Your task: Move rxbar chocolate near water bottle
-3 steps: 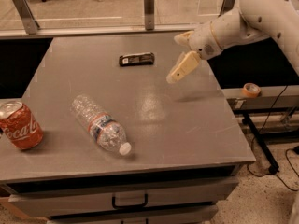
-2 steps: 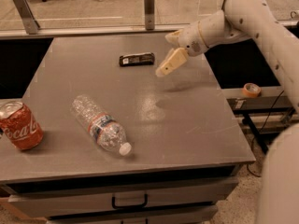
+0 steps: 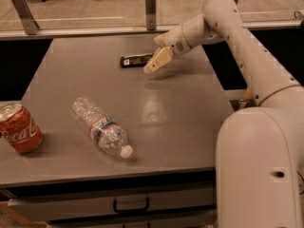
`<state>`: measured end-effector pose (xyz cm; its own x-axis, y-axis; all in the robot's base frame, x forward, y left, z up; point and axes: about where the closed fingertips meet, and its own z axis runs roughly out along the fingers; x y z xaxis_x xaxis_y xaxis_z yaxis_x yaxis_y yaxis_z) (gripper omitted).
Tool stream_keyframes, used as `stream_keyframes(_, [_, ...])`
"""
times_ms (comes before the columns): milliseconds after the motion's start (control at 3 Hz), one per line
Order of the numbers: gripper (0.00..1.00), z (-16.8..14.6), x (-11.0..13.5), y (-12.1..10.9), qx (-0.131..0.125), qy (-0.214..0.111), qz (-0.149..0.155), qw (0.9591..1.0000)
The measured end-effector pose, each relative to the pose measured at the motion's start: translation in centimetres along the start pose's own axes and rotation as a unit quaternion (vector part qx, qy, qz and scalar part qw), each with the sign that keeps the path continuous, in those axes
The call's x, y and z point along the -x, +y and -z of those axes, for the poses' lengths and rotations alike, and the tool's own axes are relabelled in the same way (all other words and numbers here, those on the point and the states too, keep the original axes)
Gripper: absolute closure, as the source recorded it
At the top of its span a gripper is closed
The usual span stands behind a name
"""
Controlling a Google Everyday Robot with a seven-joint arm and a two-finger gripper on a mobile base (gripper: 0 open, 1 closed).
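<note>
The rxbar chocolate (image 3: 134,60) is a flat black wrapper lying at the far middle of the grey table (image 3: 185,113). The water bottle (image 3: 100,132) lies on its side at the front left, white cap pointing to the front right, well apart from the bar. My gripper (image 3: 153,66) hangs just above the table at the bar's right end, reaching in from the right on the white arm (image 3: 223,18). It holds nothing that I can see.
A red Coca-Cola can (image 3: 20,128) stands at the table's left edge, left of the bottle. A drawer with a handle (image 3: 131,205) sits under the front edge. A rail with metal posts (image 3: 150,6) runs behind the table. The robot's white body (image 3: 261,170) fills the front right.
My gripper has moved left across the far side of the table and now hangs right beside the bar's right end. The bar, the bottle and the can have not moved.
</note>
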<state>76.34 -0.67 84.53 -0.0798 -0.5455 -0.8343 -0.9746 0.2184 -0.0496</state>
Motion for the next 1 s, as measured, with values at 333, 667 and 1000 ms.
stream_keyframes(333, [0.18, -2.0, -0.2, -1.2, 0.007, 0.01, -0.003, 0.9999])
stream_keyframes(667, [0.39, -3.3, -0.6, -1.4, 0.019, 0.013, -0.009, 0.9997])
stream_keyframes(1000, [0.64, -3.0, -0.3, -1.5, 0.019, 0.013, -0.009, 0.9997])
